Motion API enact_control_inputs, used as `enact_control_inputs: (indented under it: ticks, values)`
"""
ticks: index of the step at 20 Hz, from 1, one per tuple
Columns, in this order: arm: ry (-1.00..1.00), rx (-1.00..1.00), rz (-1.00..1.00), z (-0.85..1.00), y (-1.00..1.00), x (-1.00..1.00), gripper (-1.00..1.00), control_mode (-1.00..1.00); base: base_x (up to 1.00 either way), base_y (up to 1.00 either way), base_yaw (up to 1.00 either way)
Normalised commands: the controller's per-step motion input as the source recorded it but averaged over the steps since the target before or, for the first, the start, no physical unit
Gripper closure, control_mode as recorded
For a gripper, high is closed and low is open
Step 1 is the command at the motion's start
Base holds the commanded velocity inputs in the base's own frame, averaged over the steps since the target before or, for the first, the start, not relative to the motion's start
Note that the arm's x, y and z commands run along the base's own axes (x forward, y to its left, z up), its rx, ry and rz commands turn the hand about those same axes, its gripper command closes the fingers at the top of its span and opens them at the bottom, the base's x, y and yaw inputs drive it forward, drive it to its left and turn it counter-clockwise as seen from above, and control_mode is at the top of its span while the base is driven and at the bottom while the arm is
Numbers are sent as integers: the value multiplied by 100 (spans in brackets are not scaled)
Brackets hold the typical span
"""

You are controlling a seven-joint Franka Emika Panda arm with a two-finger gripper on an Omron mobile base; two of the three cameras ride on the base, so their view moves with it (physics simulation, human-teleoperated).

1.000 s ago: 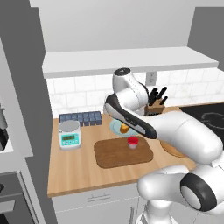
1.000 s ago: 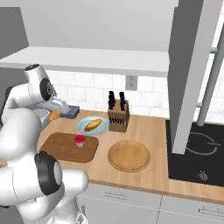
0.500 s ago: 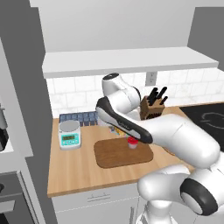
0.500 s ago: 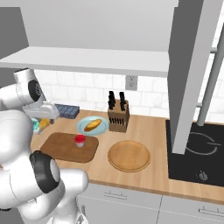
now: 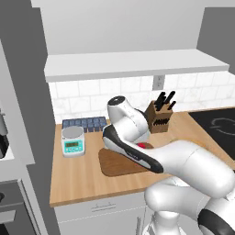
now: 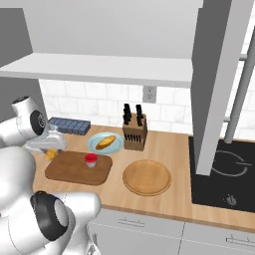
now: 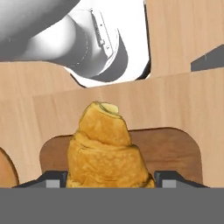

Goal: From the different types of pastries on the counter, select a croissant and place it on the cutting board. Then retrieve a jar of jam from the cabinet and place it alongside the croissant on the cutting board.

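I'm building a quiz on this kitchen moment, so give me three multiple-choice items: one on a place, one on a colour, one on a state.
1. Where does the jar of jam stand?
A. on the cutting board
B. on the round wooden plate
C. on the hob

2. What colour is the plate under the bun?
A. red
B. light blue
C. black

3. What is the gripper doing?
A. open, empty
B. shut on the jar
C. shut on the croissant

Answers: 1 A, the jar sits on the dark board; 2 B, its rim shows pale blue; 3 C, the pastry fills the gap between the fingertips.
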Motion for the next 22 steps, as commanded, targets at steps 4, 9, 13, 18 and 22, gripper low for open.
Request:
enact_control_inputs:
  ticks: [4, 9, 13, 18, 22]
  values:
    - [0, 0, 11, -17, 6, 52, 100, -100, 0, 0, 0]
    - [0, 0, 6, -8, 24, 37, 100, -100, 0, 0, 0]
    - [0, 0, 0, -6, 33, 1, 100, -100, 0, 0, 0]
    - [2, 1, 2, -18, 4, 15, 100, -100, 0, 0, 0]
    - [5, 7, 2, -21, 0, 18, 100, -100, 0, 0, 0]
